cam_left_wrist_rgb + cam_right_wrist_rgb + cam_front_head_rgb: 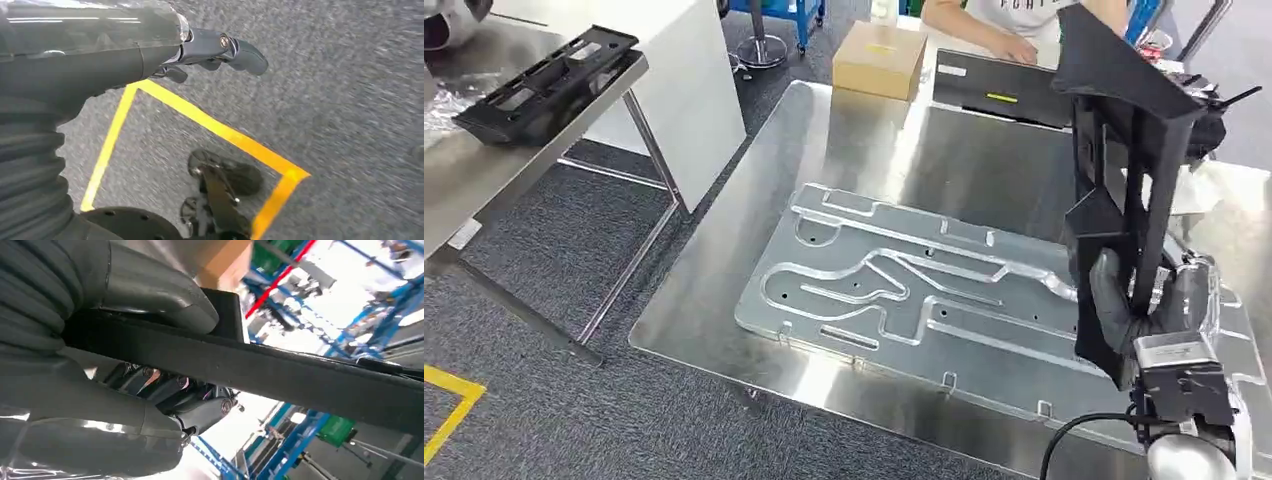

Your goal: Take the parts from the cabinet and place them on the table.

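Black and long, the part stands nearly upright in the right hand, its long axis running from the grip at its lower end up to a broad angled plate at its top, which leans slightly toward the far side of the scene. The right hand's dark fingers wrap around the lower stretch of the frame, so almost all of the part rises above the hand; in the right wrist view a thick thumb presses on one side of the black bar and darker fingers curl under the other. Held this way, the part hangs over the near right portion of the steel tabletop, above the right end of a grooved aluminium plate that lies flat there. Farther back on the tabletop sit a cardboard box and an open black laptop, with a person's hand resting by the laptop. Off to the left, another black part lies on a separate steel table. The left hand hangs over grey carpet marked with yellow tape, fingers loosely curled and holding nothing.
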### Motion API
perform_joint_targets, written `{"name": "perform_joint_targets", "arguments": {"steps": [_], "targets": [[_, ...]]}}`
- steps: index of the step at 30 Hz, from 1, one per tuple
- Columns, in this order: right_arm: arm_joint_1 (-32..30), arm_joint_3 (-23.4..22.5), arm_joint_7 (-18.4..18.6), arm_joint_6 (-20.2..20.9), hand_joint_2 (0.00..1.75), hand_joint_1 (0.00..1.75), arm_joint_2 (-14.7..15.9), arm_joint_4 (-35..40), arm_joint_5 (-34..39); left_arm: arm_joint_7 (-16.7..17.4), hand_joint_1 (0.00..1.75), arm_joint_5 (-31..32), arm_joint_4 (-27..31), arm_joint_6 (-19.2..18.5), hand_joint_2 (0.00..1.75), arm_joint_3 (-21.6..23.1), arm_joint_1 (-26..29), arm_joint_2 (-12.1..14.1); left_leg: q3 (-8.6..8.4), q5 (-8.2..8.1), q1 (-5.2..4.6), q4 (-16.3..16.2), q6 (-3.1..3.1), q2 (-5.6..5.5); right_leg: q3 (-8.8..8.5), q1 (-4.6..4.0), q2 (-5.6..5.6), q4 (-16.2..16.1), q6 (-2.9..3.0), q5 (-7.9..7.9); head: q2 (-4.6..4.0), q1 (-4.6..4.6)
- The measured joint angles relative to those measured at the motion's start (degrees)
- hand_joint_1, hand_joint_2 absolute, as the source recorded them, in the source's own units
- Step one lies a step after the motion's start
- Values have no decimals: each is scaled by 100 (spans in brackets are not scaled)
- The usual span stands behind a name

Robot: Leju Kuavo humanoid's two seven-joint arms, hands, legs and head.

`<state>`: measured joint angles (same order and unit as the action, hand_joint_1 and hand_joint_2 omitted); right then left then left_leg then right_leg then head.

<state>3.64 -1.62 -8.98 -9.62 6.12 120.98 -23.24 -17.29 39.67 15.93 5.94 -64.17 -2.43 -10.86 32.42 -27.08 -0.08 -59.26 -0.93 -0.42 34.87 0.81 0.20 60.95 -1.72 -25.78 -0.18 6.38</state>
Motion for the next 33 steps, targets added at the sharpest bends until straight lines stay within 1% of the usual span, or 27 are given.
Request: {"name": "perform_joint_targets", "arguments": {"steps": [1, 3, 4, 5, 6, 8, 9, 10, 11, 12, 14, 15, 16, 17, 19, 20, 21, 22, 24, 25, 26, 27, 28, 29, 30, 31, 33], "targets": [[81, 0, 158, 77, 175, 175, 48, -41, -199, -13, 0, 13, 0, -22, 175, 0, 0, 4, 22, 2, 9, 6, 27, -4, -42, -11, -5, -126, 63, -78, 0, -2], [212, 0, 485, 356, 175, 175, 130, -204, -652, -33, 0, 41, 0, -67, 175, 0, -10, 13, 11, 3, 16, 54, 77, 11, -18, -24, 13, -115, 110, -78, -2, 2], [287, 2, 599, 521, 175, 175, 175, -306, -813, -37, 0, 46, 0, -98, 175, 0, -19, 18, -6, -27, -3, 52, 124, 12, -48, 25, 19, -170, 158, -65, 0, 0], [370, 30, 727, 726, 175, 175, 220, -455, -982, -46, 0, 48, 0, -124, 175, 0, -17, 42, -3, -96, 17, -18, 153, 12, -98, 36, -6, -208, 187, -59, 0, 0], [488, 57, 774, 818, 175, 175, 245, -534, -1043, -52, 0, 48, 0, -136, 175, 0, -18, 44, 102, -228, 14, -260, 168, 12, -119, 37, -7, -224, 236, -72, 0, 0], [705, 243, 1023, 1334, 175, 175, 370, -903, -1329, -50, 0, 46, 0, -166, 175, -2, -18, 53, 589, -628, 27, -1194, 188, 12, -139, 16, -13, -222, 277, -92, 0, 0], [790, 357, 1095, 1497, 175, 175, 415, -1060, -1420, -41, 0, 46, 0, -175, 175, -4, -16, 55, 826, -754, 29, -1621, 195, 12, -149, 4, -16, -220, 292, -103, 0, 2], [853, 438, 1139, 1585, 175, 175, 439, -1187, -1462, -31, 0, 44, -2, -179, 175, -11, -15, 59, 978, -757, 31, -1838, 200, 13, -164, -8, -17, -220, 298, -114, 0, 0], [924, 540, 1182, 1681, 175, 175, 470, -1336, -1512, -17, 0, 44, -2, -179, 175, -18, -15, 72, 988, -614, 30, -1769, 192, 12, -186, -16, -16, -219, 299, -128, 0, 0], [987, 630, 1197, 1731, 175, 175, 496, -1447, -1532, -11, 0, 44, -2, -179, 175, -24, -15, 85, 863, -355, 30, -1432, 176, 14, -218, -24, -15, -218, 293, -151, 0, 0], [1134, 783, 1241, 1821, 175, 175, 516, -1652, -1573, 20, 0, 44, -2, -179, 175, -35, -16, 98, 399, 233, 29, -383, 117, 14, -302, -35, -8, -218, 275, -205, 0, 0], [1183, 855, 1252, 1842, 175, 175, 522, -1754, -1582, 22, 0, 44, -2, -179, 175, -42, -18, 114, 272, 215, 19, -125, 76, 13, -309, -36, -9, -221, 260, -221, -2, 0], [1237, 907, 1254, 1860, 175, 175, 522, -1821, -1597, 28, 0, 48, -2, -179, 175, -48, -25, 118, 224, 211, -3, 13, 72, 14, -276, -75, 9, -182, 230, -234, 0, 2], [1264, 975, 1272, 1888, 175, 175, 524, -1910, -1615, 42, 0, 48, -4, -179, 175, -50, -38, 118, 254, 206, -2, -18, 60, 12, -259, -66, 9, -200, 194, -216, 0, 2], [1321, 1136, 1280, 1910, 175, 175, 522, -2060, -1671, 52, 0, 52, -7, -179, 175, -65, -31, 118, 252, 202, -10, 10, 21, 6, -275, -65, 9, -231, 144, -220, 0, 0], [1365, 1200, 1291, 1923, 175, 175, 522, -2121, -1704, 59, 0, 59, -11, -179, 175, -72, -39, 116, 204, 233, 47, 84, -23, 14, -277, -69, 12, -213, 108, -261, 0, 0], [1405, 1253, 1294, 1928, 175, 175, 522, -2188, -1720, 63, 0, 66, -13, -179, 175, -74, -43, 120, 177, 240, 50, 118, -40, 14, -250, -55, -2, -95, 77, -335, 0, 0], [1461, 1313, 1294, 1938, 175, 175, 522, -2267, -1741, 66, 0, 70, -13, -179, 175, -79, -51, 122, 171, 239, 55, 124, -64, 19, -103, -47, -3, 201, 53, -514, 0, 0], [1496, 1425, 1294, 1952, 175, 175, 518, -2420, -1803, 66, 0, 74, -13, -179, 175, -90, -64, 125, 171, 231, 54, 121, -72, 17, 388, -9, -3, 1144, 3, -905, 0, 0], [1495, 1490, 1285, 1969, 175, 175, 514, -2489, -1827, 66, 0, 77, -15, -179, 175, -94, -63, 125, 170, 227, 55, 117, -76, 15, 567, 1, -4, 1443, -13, -955, 0, 0], [1501, 1547, 1272, 1982, 175, 175, 507, -2548, -1849, 66, 0, 85, -15, -181, 175, -98, -62, 125, 163, 219, 57, 114, -75, 12, 625, 11, -5, 1474, -26, -857, 0, 0], [1519, 1589, 1254, 1987, 175, 175, 503, -2601, -1873, 63, 0, 92, -15, -184, 175, -105, -61, 125, 148, 209, 61, 111, -68, 8, 547, 18, -9, 1251, -27, -653, 0, 0], [1544, 1626, 1237, 1997, 175, 175, 498, -2651, -1899, 57, 0, 98, -20, -190, 175, -114, -59, 125, 127, 197, 63, 105, -53, 6, 362, 21, -13, 822, -15, -383, 0, 0], [1573, 1661, 1206, 2011, 175, 175, 498, -2692, -1919, 50, 0, 101, -31, -199, 175, -120, -61, 125, 97, 181, 64, 102, -34, 4, 76, 20, -17, 221, 12, -76, 0, 0], [1604, 1705, 1184, 2024, 175, 175, 496, -2727, -1934, 37, 0, 105, -37, -199, 175, -122, -61, 125, 76, 168, 66, 106, -14, 6, -117, 6, -18, -210, 56, -15, 0, 0], [1627, 1744, 1171, 2034, 175, 175, 485, -2754, -1938, 29, 0, 105, -39, -199, 175, -125, -70, 125, 77, 153, 35, 92, 22, 5, -158, -48, -19, -263, 86, -39, 0, 0], [1652, 1806, 1151, 2039, 175, 175, 461, -2769, -1943, 24, 0, 107, -39, -199, 175, -129, -74, 125, 52, 155, 77, 125, 87, 8, -166, -85, -4, -270, 147, -42, 0, 0]]}}
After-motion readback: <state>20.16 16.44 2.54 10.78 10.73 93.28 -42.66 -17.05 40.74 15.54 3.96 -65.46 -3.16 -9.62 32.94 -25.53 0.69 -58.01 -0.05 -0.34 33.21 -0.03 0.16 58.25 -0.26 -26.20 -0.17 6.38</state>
